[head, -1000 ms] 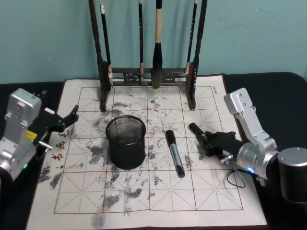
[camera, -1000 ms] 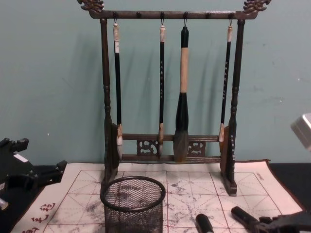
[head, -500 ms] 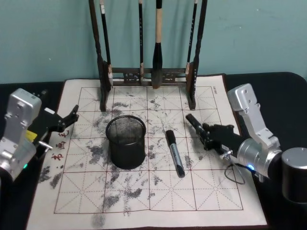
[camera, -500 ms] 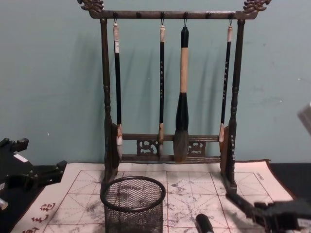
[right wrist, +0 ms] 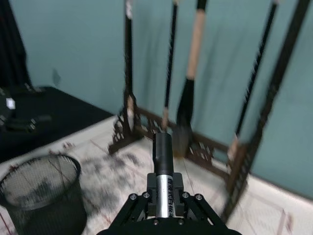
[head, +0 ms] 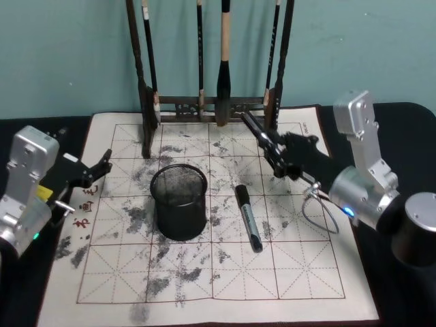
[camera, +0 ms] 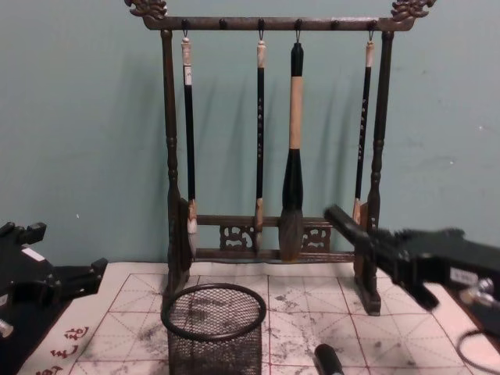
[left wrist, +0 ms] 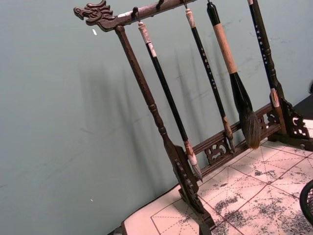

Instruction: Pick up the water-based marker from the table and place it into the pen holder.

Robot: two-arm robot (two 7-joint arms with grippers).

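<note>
Silver right arm (head: 361,136) (black end effector (head: 274,155))

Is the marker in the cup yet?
Not yet. Done: the right gripper holds a marker above the mat. Left: carry it to the pen holder and drop it in. A second marker lies on the mat; the left gripper is parked aside.

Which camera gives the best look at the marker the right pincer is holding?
The right wrist view: the marker lies centred in the right pincer, label visible. The head view shows it from above, pointing toward the brush rack; the chest view shows it side-on.
</note>
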